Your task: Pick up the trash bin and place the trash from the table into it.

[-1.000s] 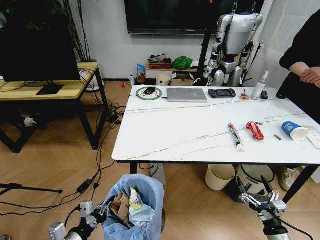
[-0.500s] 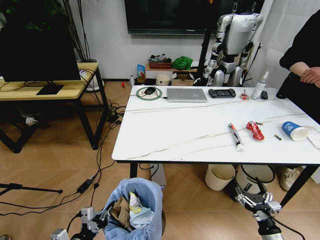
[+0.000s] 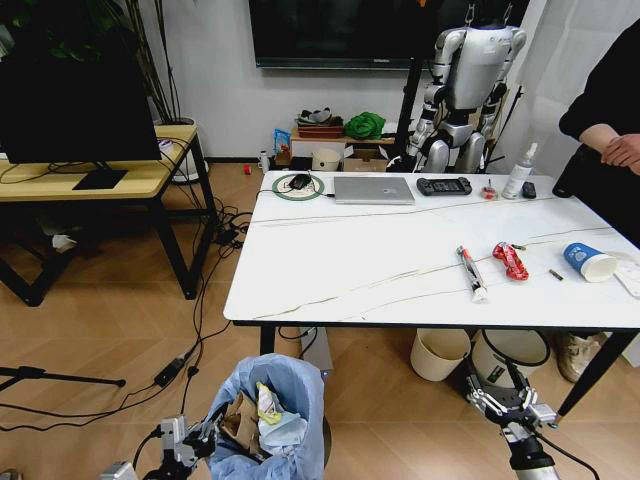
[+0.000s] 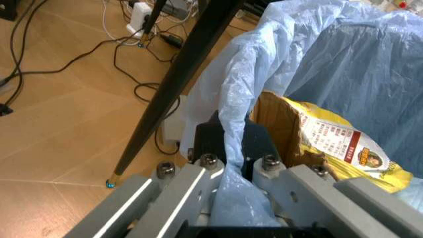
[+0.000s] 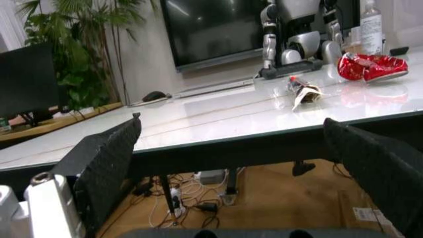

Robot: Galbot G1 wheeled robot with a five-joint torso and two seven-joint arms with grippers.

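Note:
The trash bin (image 3: 275, 400), lined with a crinkled light-blue bag, hangs over the floor in front of the table's left corner. My left gripper (image 3: 203, 436) is shut on its rim. In the left wrist view the gripper (image 4: 228, 146) pinches the bag edge of the trash bin (image 4: 343, 64), with brown cardboard (image 4: 278, 126) and a yellow wrapper (image 4: 347, 148) inside. My right gripper (image 3: 505, 395) is open, low under the table's (image 3: 380, 260) front edge. On the table lie a white tube (image 3: 471, 272), a crushed red can (image 3: 510, 260) and a blue paper cup (image 3: 587, 262). The right wrist view shows the gripper (image 5: 231, 124) open below the table (image 5: 198, 116), lower than the crushed red can (image 5: 370, 67) and white tube (image 5: 302, 91).
A cream pail (image 3: 440, 352) and a black-rimmed white bin (image 3: 512, 350) stand under the table near my right gripper. A laptop (image 3: 373, 190), a controller (image 3: 443, 185) and a spray bottle (image 3: 518, 172) sit at the far edge. A yellow-topped desk (image 3: 90, 180) and floor cables (image 3: 200, 330) are at left.
My right gripper has moved a little lower, still open. The bin held by the left gripper has sunk slightly.

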